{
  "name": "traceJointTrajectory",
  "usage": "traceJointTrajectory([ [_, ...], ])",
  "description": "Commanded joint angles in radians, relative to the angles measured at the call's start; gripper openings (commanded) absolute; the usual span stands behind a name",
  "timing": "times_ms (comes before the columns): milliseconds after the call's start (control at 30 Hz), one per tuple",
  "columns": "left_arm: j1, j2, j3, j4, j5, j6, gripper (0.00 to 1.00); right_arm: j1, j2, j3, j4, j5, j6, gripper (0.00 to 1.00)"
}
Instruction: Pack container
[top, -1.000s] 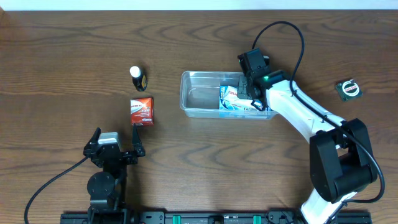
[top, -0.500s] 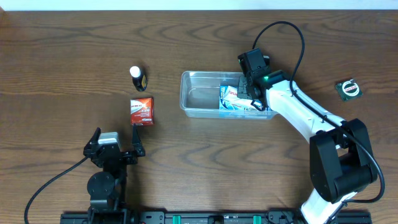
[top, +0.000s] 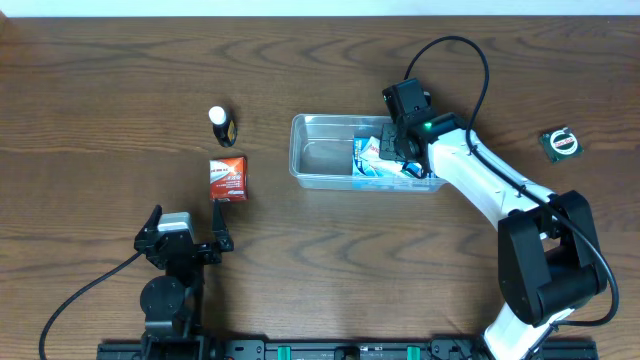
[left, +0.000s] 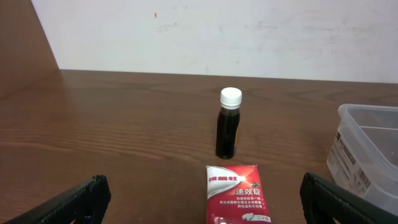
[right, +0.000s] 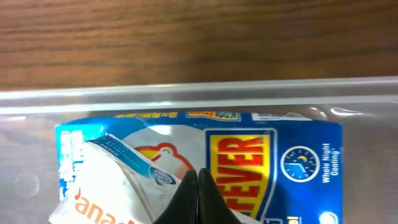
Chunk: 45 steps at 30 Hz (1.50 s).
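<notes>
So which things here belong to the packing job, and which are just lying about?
Job: container, blue packet inside it, red packet and dark bottle left of it, probably still to pack.
Lying about: small green-and-black item at the far right, possibly; its role is unclear.

table (top: 100, 80): dark wood, matt grain | container (top: 320, 160): clear glossy plastic | red packet (top: 228, 178): glossy | bottle (top: 221, 125): dark, glossy

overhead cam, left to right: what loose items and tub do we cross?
red packet → container → small green-and-black item. The dark white-capped bottle is left out because it lines up with the red packet.
</notes>
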Motion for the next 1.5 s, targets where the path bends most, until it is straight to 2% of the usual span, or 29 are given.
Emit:
traceJointTrajectory([
  [0, 0.000, 0.001, -0.033, -0.015, -0.019, 0.014, 0.98, -0.013, -0.012, 0.002, -0.003, -0.043, -0.020, 0.01],
  [333, 0.000, 0.001, -0.033, -0.015, -0.019, 0.014, 0.98, -0.033, -0.016, 0.011, -0.010, -0.115, -0.088, 0.01],
  [467, 0.000, 0.001, -0.033, -0.015, -0.019, 0.014, 0.98, -0.034, -0.028, 0.012, -0.012, -0.203, -0.230, 0.01],
  [600, 0.000, 0.001, -0.033, -0.015, -0.019, 0.014, 0.98, -0.035, -0.052, 0.012, -0.029, -0.234, -0.283, 0.01],
  [933, 0.000, 0.001, -0.033, -0.015, -0.019, 0.014, 0.98, -0.068, -0.108, 0.012, -0.102, -0.233, -0.282, 0.01],
  [1167, 0.000, 0.001, -0.033, -0.015, -0.019, 0.014, 0.98, -0.080, -0.109, 0.035, -0.082, -0.219, -0.285, 0.01],
  [1333, 0.000, 0.001, -0.033, -0.015, -0.019, 0.014, 0.98, -0.093, -0.109, 0.116, -0.090, -0.176, -0.302, 0.01],
  [1467, 0.000, 0.001, -0.033, -0.015, -0.019, 0.014, 0.98, -0.161, -0.109, 0.250, -0.208, -0.156, -0.311, 0.01],
])
